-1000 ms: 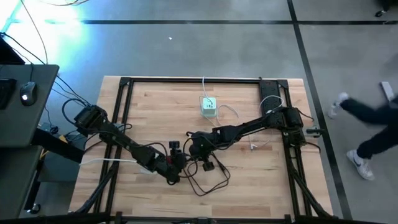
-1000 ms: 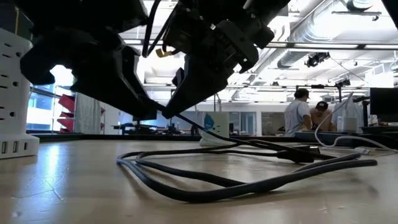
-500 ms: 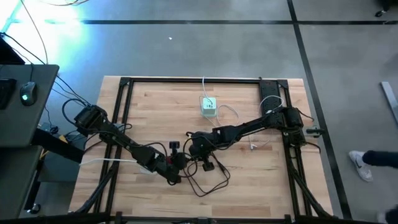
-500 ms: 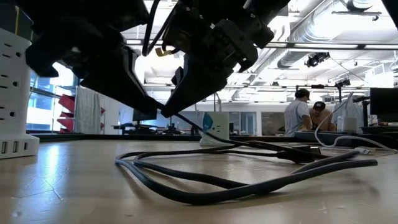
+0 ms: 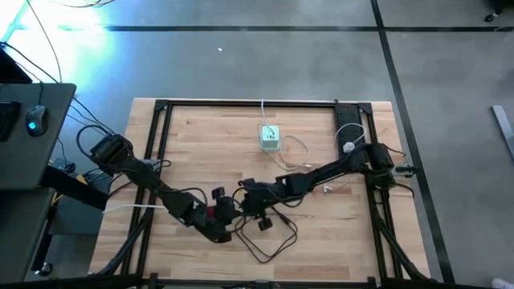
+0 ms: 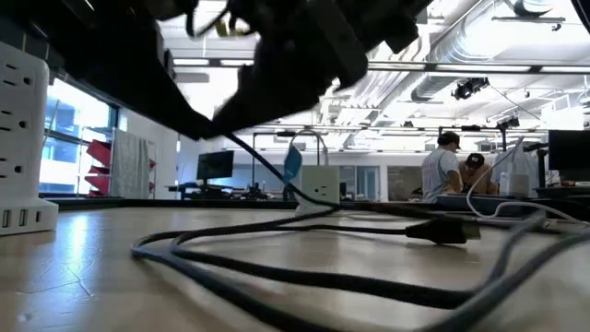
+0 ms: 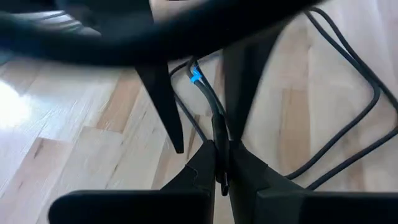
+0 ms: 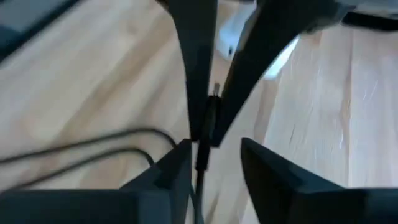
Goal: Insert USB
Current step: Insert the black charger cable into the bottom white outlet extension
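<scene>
the left gripper [image 7: 221, 163] is clamped on the black usb cable [image 7: 219, 127]. just beyond it, the right gripper [image 8: 213, 158] stands apart around the same cable. farther off sits the white charger block [image 5: 270, 137], with no container in sight.

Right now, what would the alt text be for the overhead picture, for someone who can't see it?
Two dark robot arms reach from either side of a wooden table and meet near its front middle over a loose black cable, the left claw beside the right claw. A small white charger block sits farther back.
</scene>
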Motion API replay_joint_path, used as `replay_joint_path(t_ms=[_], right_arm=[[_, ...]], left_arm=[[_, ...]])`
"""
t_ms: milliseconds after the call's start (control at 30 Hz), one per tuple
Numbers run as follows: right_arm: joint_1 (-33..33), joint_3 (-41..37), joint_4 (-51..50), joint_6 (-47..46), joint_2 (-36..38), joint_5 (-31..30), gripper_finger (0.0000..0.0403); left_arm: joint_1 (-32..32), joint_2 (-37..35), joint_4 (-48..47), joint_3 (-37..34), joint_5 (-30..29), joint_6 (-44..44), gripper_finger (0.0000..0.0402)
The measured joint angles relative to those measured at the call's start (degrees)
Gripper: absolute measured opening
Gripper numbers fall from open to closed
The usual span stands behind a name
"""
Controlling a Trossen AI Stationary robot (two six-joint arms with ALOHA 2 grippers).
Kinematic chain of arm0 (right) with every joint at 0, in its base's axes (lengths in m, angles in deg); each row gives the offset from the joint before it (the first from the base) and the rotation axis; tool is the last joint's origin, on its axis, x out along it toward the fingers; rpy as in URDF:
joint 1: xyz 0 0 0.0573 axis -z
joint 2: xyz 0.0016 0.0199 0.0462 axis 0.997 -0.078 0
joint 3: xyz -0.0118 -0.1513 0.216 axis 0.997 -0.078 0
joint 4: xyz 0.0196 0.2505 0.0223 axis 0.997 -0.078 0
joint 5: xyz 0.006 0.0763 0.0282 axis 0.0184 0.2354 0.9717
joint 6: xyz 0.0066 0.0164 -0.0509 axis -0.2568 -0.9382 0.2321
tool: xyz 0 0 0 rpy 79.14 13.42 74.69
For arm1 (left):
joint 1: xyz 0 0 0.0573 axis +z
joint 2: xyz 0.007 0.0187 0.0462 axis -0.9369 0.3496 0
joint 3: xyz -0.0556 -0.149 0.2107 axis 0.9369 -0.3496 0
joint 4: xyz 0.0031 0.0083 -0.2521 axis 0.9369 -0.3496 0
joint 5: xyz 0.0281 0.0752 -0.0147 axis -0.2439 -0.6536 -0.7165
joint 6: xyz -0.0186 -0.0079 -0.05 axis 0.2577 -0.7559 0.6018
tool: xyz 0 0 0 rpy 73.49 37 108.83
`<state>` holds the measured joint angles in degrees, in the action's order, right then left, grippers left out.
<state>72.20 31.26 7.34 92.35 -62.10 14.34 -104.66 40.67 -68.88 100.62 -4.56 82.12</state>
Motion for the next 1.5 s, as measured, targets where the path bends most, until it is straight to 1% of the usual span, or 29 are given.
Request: replay_joint_path(t_ms=[67, 133, 267, 400, 467, 667, 900, 967, 1100, 1167, 1300, 1500], right_arm=[[-0.09, 0.02, 2.55, -1.86, -0.42, -0.08, 0.0146], [-0.23, 0.07, 5.41, -3.57, -1.22, -0.25, 0.0145], [-1.12, -1.97, 13.86, -5.04, -2.44, -0.29, 0.013], [-2.16, -4.49, 22.14, -5.71, -2.62, -3.19, 0.0114], [-2.56, -4.83, 25.17, -5.74, -2.62, -4.43, 0.0107], [-2.6, -4.9, 26.23, -5.74, -2.62, -7.81, 0.0088], [-2.58, -4.92, 26.34, -4.42, -2.62, -6.92, 0.0095], [-2.57, -4.92, 26.39, -4.33, -2.73, -5.74, 0.01], [-2.45, -4.92, 29.66, -4.25, -4.95, -1.95, 0.0109], [-2.45, -4.94, 30.13, -4.23, -5.92, -2.32, 0.011], [-2.42, -4.94, 30.73, -3.95, -6.12, -5.17, 0.0103], [-2.45, -4.94, 32.2, -3.55, -6.12, -5.23, 0.0082]], left_arm=[[-1.29, -0.59, -1.46, 0.0, -1.83, 2.14, 0.0001], [-2.8, -1.17, -3.08, 0.0, -3.78, 4.01, 0.0], [-5.66, -2.8, -6.7, 0.0, -7.79, 8.23, 0.0], [-8.14, -3.44, -9.76, 0.0, -10.55, 11.61, 0.0], [-8.73, -3.48, -10.29, 0.0, -10.83, 12.68, 0.0], [-10.18, -3.59, -10.31, 0.0, -12.1, 13.72, 0.0], [-11.49, -3.7, -10.2, 0.0, -12.19, 14.46, 0.0], [-11.51, -3.73, -10.21, 0.0, -12.23, 14.52, 0.0], [-11.49, -3.93, -10.21, 0.0, -12.58, 14.54, 0.0], [-11.51, -4.16, -10.31, 0.0, -12.49, 14.02, 0.0], [-11.51, -4.37, -10.2, 0.0, -12.93, 13.45, 0.0], [-11.47, -4.37, -10.33, 0.0, -12.91, 13.45, 0.0]])
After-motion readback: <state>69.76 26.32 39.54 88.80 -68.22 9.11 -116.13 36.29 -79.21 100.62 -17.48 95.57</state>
